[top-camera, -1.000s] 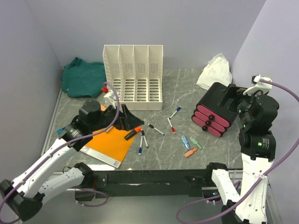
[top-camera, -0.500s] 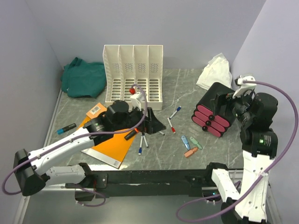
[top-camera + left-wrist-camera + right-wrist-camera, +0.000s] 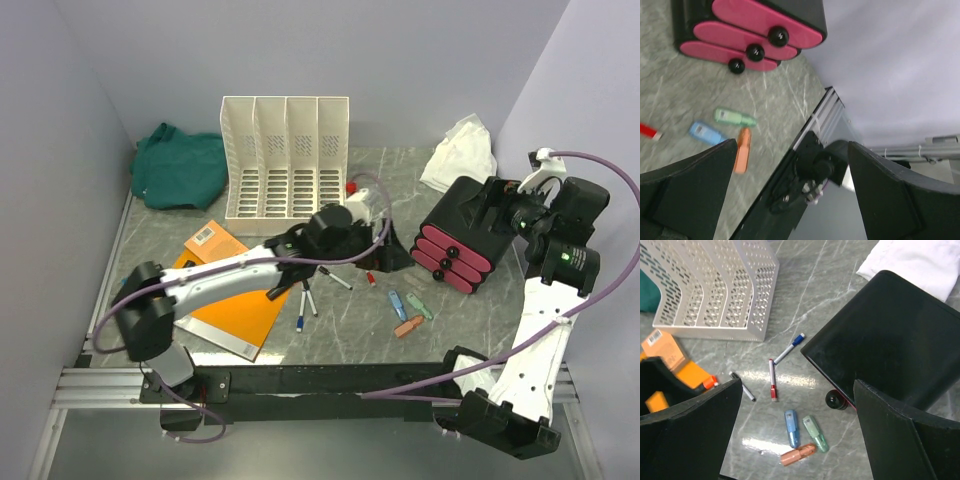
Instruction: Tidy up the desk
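The desk point(image 3: 400, 190) is dark grey-green stone with white veins. My left gripper point(image 3: 393, 255) reaches across its middle, open and empty, just left of a black drawer unit point(image 3: 455, 245) with pink drawers. In the left wrist view the gripper point(image 3: 791, 145) is open, with the drawers point(image 3: 750, 25) ahead. My right gripper point(image 3: 487, 200) hovers open and empty over the unit's top point(image 3: 890, 335). Blue point(image 3: 791, 428), green point(image 3: 815, 433) and orange point(image 3: 797, 454) highlighters lie between its fingers in the right wrist view. A red pen point(image 3: 772, 379) and a blue pen point(image 3: 789, 348) lie nearby.
A white file organizer point(image 3: 285, 165) stands at the back. A green cloth point(image 3: 180, 165) is at the back left and a white cloth point(image 3: 462, 150) at the back right. An orange notebook point(image 3: 235, 305) and more pens point(image 3: 305, 305) lie at the front left.
My left arm has swept right, from over the orange notebook to beside the drawer unit. My right gripper stays over the drawer unit, and its wrist has shifted slightly.
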Motion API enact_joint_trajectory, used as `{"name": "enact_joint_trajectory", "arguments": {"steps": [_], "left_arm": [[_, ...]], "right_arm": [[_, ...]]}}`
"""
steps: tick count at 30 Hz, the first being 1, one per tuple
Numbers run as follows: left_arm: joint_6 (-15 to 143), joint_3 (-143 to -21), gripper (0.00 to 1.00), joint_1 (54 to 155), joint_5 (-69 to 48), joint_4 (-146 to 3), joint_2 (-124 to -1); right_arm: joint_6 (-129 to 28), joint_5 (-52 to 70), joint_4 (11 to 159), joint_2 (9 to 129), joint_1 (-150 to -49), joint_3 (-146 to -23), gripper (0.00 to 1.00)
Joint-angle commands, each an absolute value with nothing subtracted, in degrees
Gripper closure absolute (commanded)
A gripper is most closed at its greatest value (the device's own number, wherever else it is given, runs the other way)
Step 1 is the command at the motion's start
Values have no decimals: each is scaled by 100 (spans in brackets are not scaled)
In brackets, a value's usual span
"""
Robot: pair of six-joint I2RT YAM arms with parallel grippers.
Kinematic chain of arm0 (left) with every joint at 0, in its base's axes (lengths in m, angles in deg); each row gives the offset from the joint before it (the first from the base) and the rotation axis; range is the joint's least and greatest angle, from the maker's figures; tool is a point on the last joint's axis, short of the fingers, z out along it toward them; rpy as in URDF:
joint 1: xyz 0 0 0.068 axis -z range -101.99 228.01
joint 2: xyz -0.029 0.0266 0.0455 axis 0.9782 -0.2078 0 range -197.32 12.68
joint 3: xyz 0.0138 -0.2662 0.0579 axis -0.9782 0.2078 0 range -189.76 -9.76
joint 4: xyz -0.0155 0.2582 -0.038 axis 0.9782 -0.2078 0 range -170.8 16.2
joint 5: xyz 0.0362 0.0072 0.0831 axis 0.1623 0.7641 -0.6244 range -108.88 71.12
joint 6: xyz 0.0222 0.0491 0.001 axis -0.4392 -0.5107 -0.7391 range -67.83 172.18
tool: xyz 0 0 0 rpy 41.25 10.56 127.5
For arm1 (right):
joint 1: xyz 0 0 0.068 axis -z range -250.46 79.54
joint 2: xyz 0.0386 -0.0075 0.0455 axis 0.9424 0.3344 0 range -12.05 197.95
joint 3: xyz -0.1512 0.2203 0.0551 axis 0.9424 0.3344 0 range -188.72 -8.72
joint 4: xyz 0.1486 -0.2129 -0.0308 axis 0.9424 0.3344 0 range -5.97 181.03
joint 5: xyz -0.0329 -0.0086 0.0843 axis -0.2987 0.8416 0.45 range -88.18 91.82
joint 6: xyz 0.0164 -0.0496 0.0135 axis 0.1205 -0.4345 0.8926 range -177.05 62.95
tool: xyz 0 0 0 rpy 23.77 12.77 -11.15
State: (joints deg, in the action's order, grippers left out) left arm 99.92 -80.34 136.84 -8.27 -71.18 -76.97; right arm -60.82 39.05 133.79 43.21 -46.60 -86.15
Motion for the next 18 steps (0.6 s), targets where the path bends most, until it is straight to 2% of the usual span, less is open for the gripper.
{"name": "enact_joint_trajectory", "arguments": {"steps": [1,6,18], "left_arm": [[10288,-9032,3,13856,-991,-6869,-8566],[10341,-10009,11,13971,-877,-7028,-9672],[10350,-11846,27,14015,-561,-7133,-11387]], "right_arm": [[-5408,3927,12921,4200,-4463,-8475,0],[-5222,4057,12885,4235,-4234,-8536,0],[-5213,4427,12921,4314,-4128,-8580,0]]}}
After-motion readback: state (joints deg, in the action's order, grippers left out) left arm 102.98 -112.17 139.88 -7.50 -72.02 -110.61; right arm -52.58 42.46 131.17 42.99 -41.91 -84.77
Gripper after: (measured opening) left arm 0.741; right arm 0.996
